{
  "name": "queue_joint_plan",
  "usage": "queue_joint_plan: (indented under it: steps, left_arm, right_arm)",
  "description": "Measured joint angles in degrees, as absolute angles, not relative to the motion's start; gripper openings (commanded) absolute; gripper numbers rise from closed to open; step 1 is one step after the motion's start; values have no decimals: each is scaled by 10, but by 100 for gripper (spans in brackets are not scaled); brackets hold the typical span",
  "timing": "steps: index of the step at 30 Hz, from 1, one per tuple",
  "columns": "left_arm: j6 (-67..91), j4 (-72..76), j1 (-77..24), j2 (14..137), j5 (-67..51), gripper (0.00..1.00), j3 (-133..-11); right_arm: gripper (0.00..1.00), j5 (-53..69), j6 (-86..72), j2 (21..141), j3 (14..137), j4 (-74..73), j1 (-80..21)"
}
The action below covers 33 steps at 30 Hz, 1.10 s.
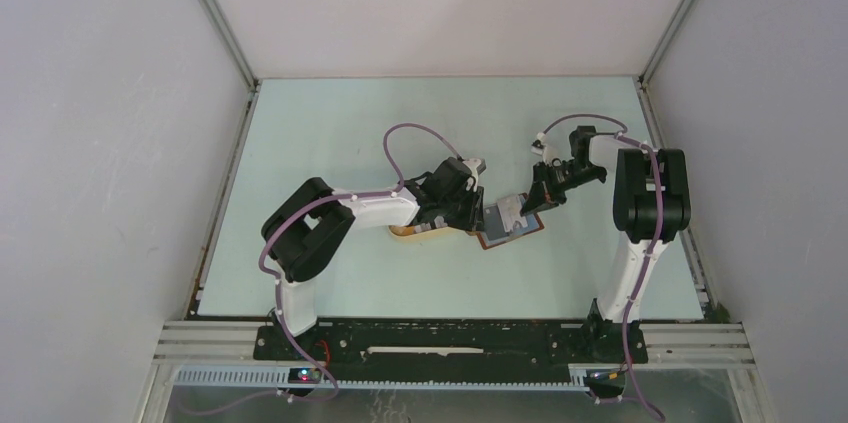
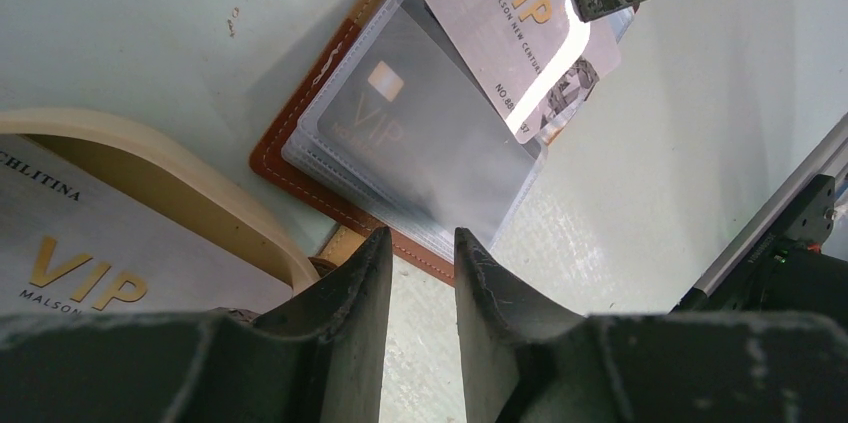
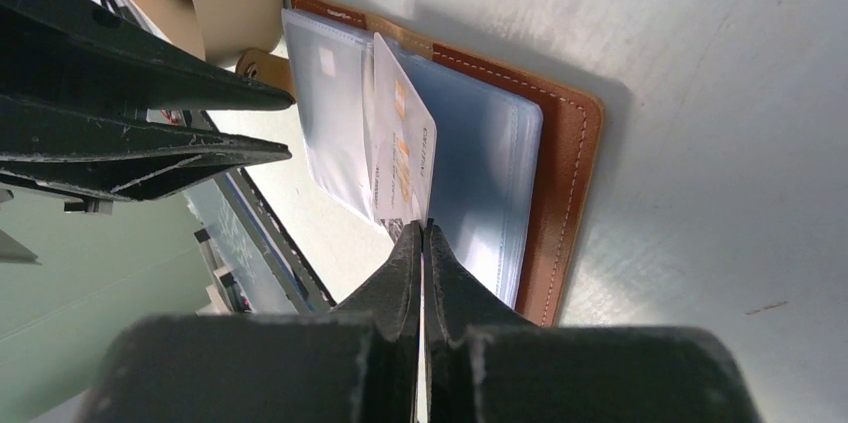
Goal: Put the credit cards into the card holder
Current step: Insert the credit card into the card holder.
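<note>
A: From above, where is the holder (image 1: 512, 231) lying?
B: It is lying open, and the tray (image 1: 410, 233) is sitting just left of it.
A: And the left wrist view?
B: The left gripper (image 2: 420, 243) is hovering at the holder's edge, jaws partly open, holding nothing.
A: The right wrist view?
B: The right gripper (image 3: 425, 233) is pinching a whitish card (image 3: 400, 143) at the holder's clear pockets, jaws closed on it.

The silvery-white plastic card (image 2: 505, 28) bears gold "VIP", "MALSON NEW CENTURY" and a number beginning "NO.88". The dark grey sleeved card (image 2: 400, 133) shows a faint "VIP". The pale card (image 2: 90, 243) in the oval cream tray (image 2: 120, 133) reads "VIP", "MALSON" and perhaps "CHLITINA".
</note>
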State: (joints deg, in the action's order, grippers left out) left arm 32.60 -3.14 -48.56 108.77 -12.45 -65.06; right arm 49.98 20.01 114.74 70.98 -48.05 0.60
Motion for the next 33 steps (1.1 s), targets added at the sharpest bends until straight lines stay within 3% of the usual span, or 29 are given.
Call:
queue_joint_plan:
  steps: [33]
  left_arm:
    - [330, -31, -482, 1094, -137, 35, -651]
  right_arm:
    - [0, 483, 204, 1145, 710, -487, -9]
